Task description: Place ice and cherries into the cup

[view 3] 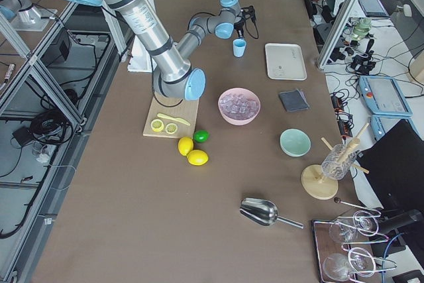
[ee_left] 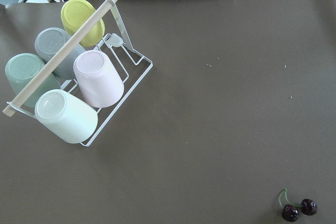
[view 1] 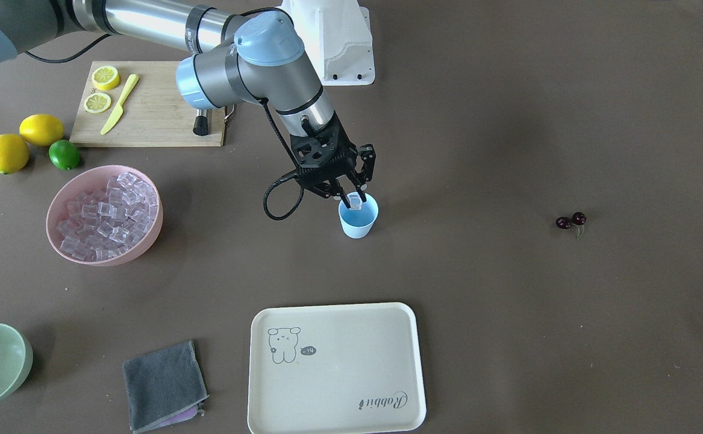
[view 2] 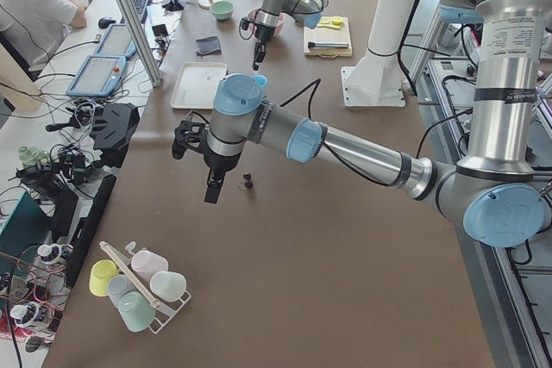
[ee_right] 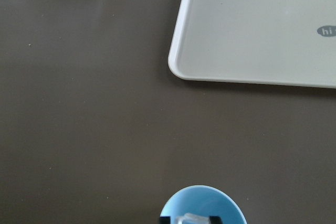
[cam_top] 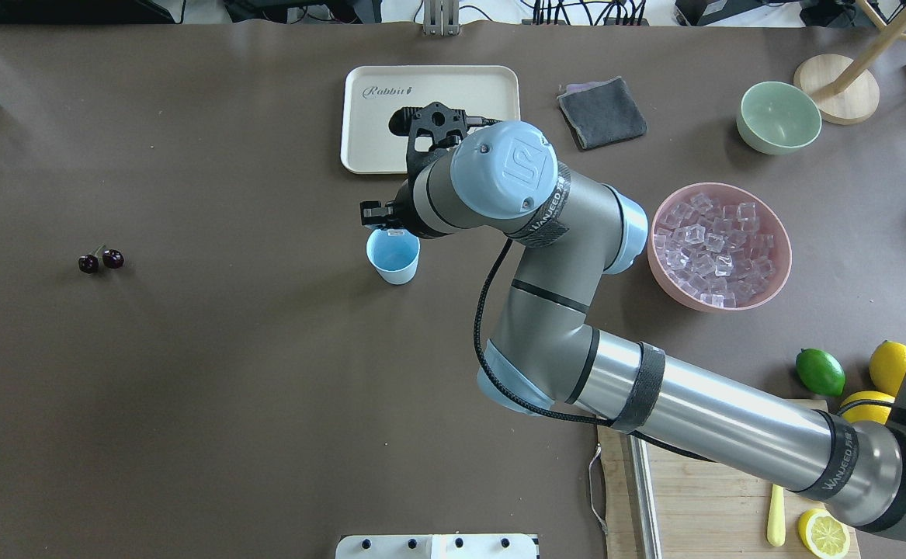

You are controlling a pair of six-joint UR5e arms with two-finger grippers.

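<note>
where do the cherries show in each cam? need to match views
Front-facing: cherries, right side, mid-height.
Overhead: cherries, far left, mid-height.
Exterior left: cherries, near the centre.
Exterior right: cannot make them out.
Left wrist: cherries, bottom right corner.
Right wrist: not in it.
Landmark: cream tray, in every view but the left wrist.

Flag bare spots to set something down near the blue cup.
Widest bare stretch: brown tabletop between the dark red cherries and the small light-blue plastic cup. The cream rectangular tray is also empty. Crowded: around the pink bowl of clear ice cubes, green lime, yellow lemons and wooden cutting board.
</note>
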